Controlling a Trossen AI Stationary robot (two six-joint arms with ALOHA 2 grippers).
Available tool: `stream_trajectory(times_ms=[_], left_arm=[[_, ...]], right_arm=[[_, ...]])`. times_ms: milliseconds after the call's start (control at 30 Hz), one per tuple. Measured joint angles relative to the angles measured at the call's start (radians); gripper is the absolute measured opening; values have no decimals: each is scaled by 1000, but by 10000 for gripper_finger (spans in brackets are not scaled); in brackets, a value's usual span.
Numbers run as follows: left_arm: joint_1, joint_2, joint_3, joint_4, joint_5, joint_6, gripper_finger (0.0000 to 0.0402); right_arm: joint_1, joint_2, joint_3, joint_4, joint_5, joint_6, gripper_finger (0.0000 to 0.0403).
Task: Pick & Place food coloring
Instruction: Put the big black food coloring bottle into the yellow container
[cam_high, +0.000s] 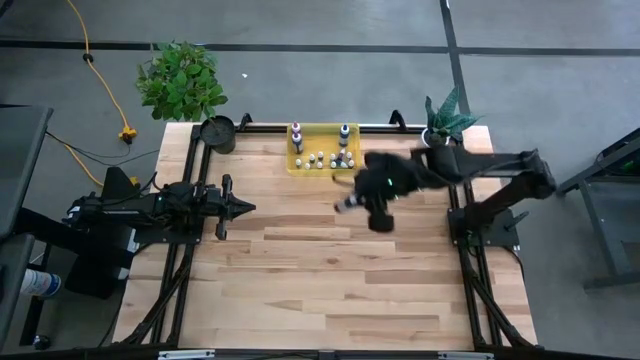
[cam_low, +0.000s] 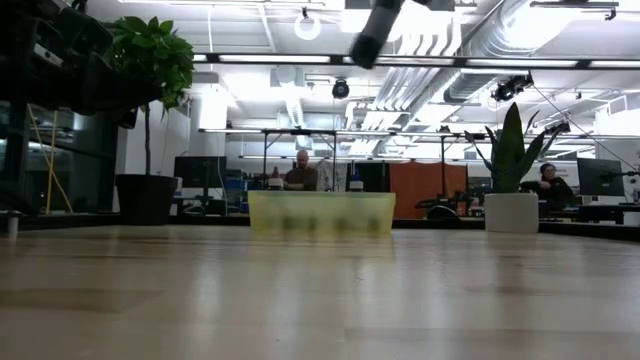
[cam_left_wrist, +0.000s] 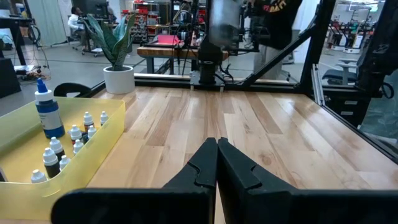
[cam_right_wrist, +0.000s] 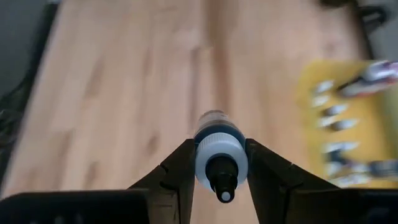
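A yellow see-through bin (cam_high: 322, 150) stands at the table's far edge with several small food coloring bottles (cam_high: 330, 158) upright inside; the left wrist view shows the bin (cam_left_wrist: 93, 146) and bottles (cam_left_wrist: 53, 155) too. My right gripper (cam_high: 347, 204) hangs high above the table, just near of the bin, slanting down, shut on one blue-bodied food coloring bottle (cam_right_wrist: 219, 140). In the low view only its dark tip (cam_low: 372, 35) shows at the top. My left gripper (cam_high: 246, 207) waits shut and level at the table's left side, touching nothing. My right gripper pinches the bottle between its two fingers at the whitish collar just below the dark cap (cam_right_wrist: 200, 158). The bottle lies along the fingers, with its cap toward the wrist and its blue body reaching out past the fingertips. It is lifted clear of table and bin.
A white pot with a spiky plant (cam_high: 442, 128) stands at the far right corner, and a dark pot (cam_high: 217, 133) at the far left corner. Bare wood (cam_high: 330, 280) fills the middle and near part of the table. People sit in the room behind.
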Motion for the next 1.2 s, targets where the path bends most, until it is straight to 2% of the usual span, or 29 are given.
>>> stream_trajectory(times_ms=[333, 700, 933, 1200], left_arm=[[0, 0, 0, 0, 0, 0, 0], [0, 0, 0, 0, 0, 0, 0], [0, 0, 0, 0, 0, 0, 0], [0, 0, 0, 0, 0, 0, 0]], right_arm=[[-287, 252, 332, -32, 51, -104, 115], [-528, 604, 670, -41, 37, -7, 114], [-611, 765, 766, -94, -13, 150, 114], [-644, 843, 737, -107, -67, 272, 114]])
